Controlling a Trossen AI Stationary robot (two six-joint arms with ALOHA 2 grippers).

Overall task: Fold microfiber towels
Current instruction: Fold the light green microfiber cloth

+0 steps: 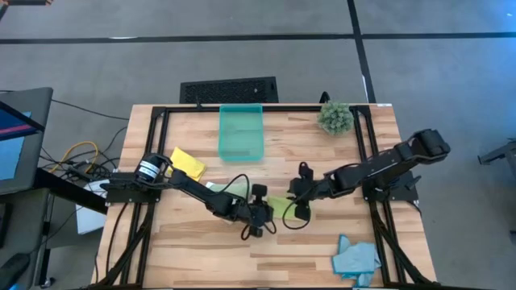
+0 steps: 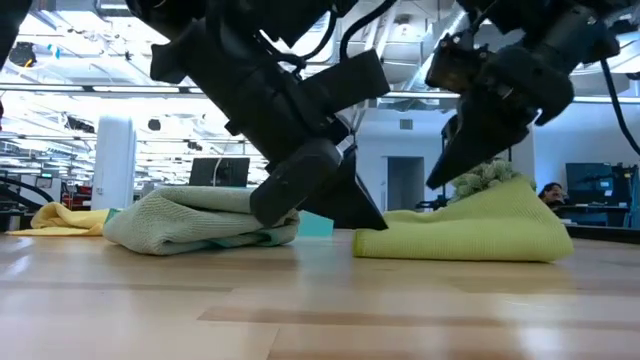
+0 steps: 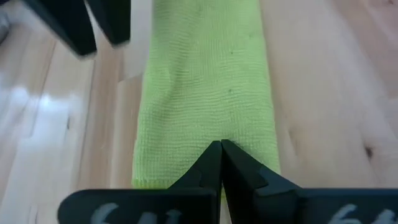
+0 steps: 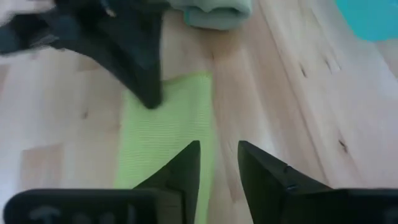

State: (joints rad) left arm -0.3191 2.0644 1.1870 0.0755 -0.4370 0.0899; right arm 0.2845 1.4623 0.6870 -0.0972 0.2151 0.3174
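Note:
A lime green towel (image 1: 280,207) lies folded into a narrow strip (image 3: 205,87) on the wooden table's middle. My left gripper (image 3: 221,149) is shut, its tips down on one end of the strip. My right gripper (image 4: 219,155) hovers open just above the strip's other end (image 2: 480,225), with nothing between its fingers. A pale green towel (image 2: 190,225) lies folded beside my left arm. The yellow towel (image 1: 187,163) lies at the left, and the light blue towel (image 1: 355,258) lies crumpled near the front right corner. My left gripper rests its shut fingertips (image 3: 214,163) on top of the lime green towel, at the end of the strip (image 3: 186,168) toward the table's left. The fingers slant down from the left and point along the strip. The towel lies flat on the table under them.
A translucent teal bin (image 1: 242,133) stands at the far middle of the table, a small spiky green plant (image 1: 334,117) at the far right. Black frame rails (image 1: 367,153) run along the table's sides. Bare wood lies along the near edge (image 1: 242,258).

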